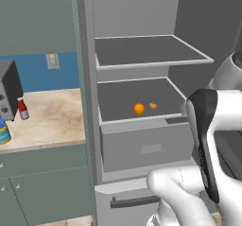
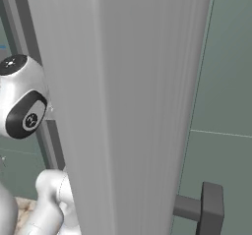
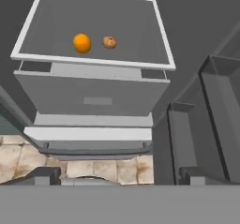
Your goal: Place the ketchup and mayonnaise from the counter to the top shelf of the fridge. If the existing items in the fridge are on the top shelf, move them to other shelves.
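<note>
The fridge (image 1: 142, 12) stands open. Its top shelf (image 1: 156, 62) is bare. On the shelf below (image 1: 118, 95) lie the existing items, a bright orange fruit (image 1: 138, 108) and a brownish lump (image 1: 153, 106). In the hand view the fruit (image 3: 81, 43) and the lump (image 3: 109, 42) sit on that same white-rimmed shelf (image 3: 93, 61), above a grey drawer (image 3: 93, 96). On the counter (image 1: 52, 121) at the left stand the red ketchup (image 1: 22, 108) and the blue-lidded mayonnaise (image 1: 4, 131). My gripper (image 3: 117, 177) is open and holds nothing; it hangs in front of the fridge, well back from the shelves.
The open fridge door (image 2: 128, 106) with its dark handle (image 2: 206, 204) stands close on the right. Its door bins (image 3: 220, 110) show at the right of the hand view. A dark appliance (image 1: 8, 90) sits behind the ketchup. Tiled floor (image 3: 18, 155) lies below.
</note>
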Controlling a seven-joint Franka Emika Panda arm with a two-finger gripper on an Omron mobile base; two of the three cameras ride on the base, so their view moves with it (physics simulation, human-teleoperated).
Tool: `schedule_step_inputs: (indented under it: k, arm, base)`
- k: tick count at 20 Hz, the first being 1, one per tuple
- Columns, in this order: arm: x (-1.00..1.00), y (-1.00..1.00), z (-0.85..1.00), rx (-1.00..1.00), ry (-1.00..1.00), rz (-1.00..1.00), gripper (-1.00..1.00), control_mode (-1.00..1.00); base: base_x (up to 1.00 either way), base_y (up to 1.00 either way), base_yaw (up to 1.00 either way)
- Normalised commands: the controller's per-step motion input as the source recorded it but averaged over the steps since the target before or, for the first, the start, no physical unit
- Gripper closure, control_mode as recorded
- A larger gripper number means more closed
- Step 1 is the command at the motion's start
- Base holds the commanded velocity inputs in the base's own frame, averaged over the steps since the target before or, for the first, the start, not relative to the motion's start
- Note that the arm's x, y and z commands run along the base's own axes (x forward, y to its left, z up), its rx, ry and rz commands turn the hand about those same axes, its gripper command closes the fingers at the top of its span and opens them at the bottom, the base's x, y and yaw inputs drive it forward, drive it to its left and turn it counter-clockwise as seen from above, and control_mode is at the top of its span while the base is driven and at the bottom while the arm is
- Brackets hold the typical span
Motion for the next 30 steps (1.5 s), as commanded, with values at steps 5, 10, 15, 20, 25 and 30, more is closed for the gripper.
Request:
schedule_step_inputs:
  k: [5, 10, 15, 20, 25, 30]
  arm:
    - [-0.39, 0.07, 0.0, 0.04, -0.07, 0.04, -1.0, 1.0]
    - [0.0, 0.0, 0.0, 0.0, 0.0, 0.0, -1.0, 1.0]
    - [0.0, 0.0, 0.0, 0.0, 0.0, 0.0, -1.0, 1.0]
    - [0.0, 0.0, 0.0, 0.0, 0.0, 0.0, -1.0, 1.0]
    - [0.0, 0.0, 0.0, 0.0, 0.0, 0.0, -1.0, 1.0]
    - [0.0, 0.0, 0.0, 0.0, 0.0, 0.0, -1.0, 1.0]
  base:
    - [-0.6, 0.35, 0.07]
    - [-0.84, 0.95, 0.08]
    - [-0.14, 1.0, 0.01]
    - [0.58, 1.0, 0.0]
    - [0.98, 0.99, 0.0]
    - [0.89, 0.47, 0.0]
